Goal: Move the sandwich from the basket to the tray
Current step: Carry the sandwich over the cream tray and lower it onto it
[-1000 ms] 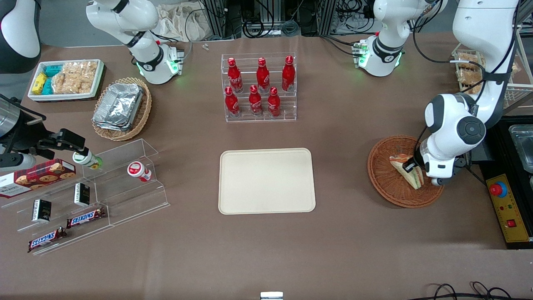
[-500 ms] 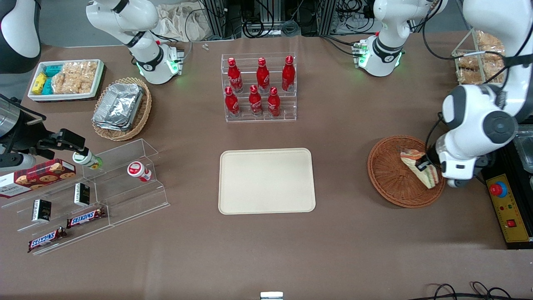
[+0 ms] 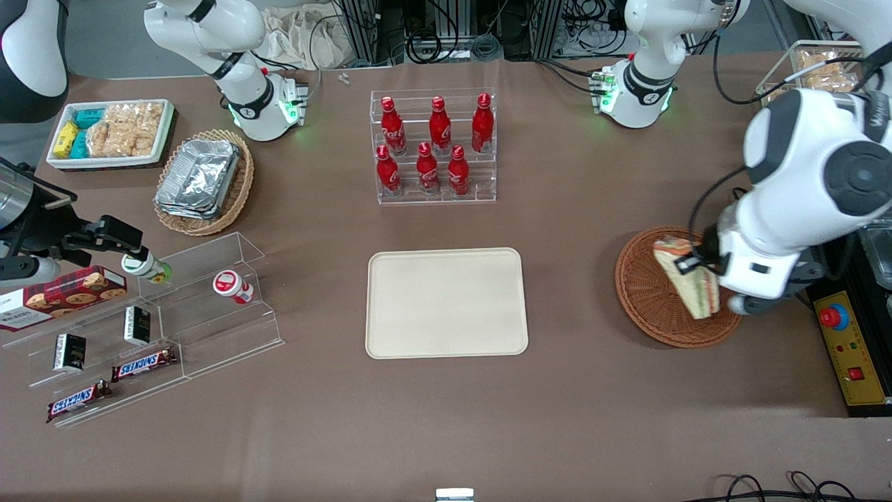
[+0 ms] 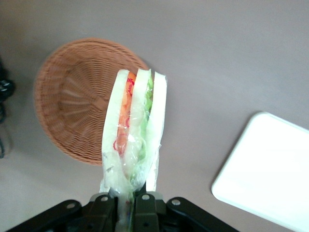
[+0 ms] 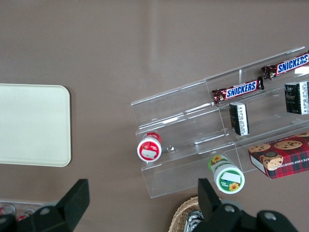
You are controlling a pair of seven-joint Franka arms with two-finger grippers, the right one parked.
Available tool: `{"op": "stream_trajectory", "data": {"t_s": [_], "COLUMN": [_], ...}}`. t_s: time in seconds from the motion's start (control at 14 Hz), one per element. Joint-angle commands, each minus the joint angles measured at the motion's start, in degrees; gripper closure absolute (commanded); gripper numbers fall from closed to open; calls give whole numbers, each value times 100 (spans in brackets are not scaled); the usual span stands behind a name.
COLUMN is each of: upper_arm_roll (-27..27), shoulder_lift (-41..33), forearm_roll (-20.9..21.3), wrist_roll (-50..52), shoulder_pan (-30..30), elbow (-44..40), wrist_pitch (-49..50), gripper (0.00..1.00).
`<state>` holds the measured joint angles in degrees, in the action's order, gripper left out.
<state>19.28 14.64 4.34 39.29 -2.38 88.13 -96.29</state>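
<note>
Sandwich (image 4: 134, 129), a clear-wrapped triangular wedge of pale bread with green and orange-red filling, hangs pinched at one end by the left gripper (image 4: 126, 199), lifted clear above the round reddish-brown woven wicker basket (image 3: 644, 293). It looks light and soft, its film probably slippery, so a firm but gentle pinch across the bread faces, as now, seems the safest hold. The flat cream-beige rectangular tray (image 3: 446, 302) with rounded corners and a low rim lies well apart, toward the table's middle, smooth and bare
</note>
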Motion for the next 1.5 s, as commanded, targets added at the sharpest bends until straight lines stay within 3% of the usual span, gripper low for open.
{"op": "stream_trajectory", "data": {"t_s": [0.0,0.36,1.0,1.21,1.29,1.36,1.43], "upper_arm_roll": [14,5,-21,-21,-21,-21,-21], "shoulder_lift": [443,1497,2842,3088,3176,3221,3230], "forearm_roll": [67,67,93,356,374,374,374], "wrist_roll": [-10,-62,8,288,350,360,360], "shoulder_pan": [762,1669,2145,2163,2163,2163,2163], "elbow": [-437,-868,-842,-850,-859,-851,-842], "wrist_pitch": [172,-512,-2200,-2438,-2517,-2666,-2754], "gripper": [90,91,90,85,76,61,23]}}
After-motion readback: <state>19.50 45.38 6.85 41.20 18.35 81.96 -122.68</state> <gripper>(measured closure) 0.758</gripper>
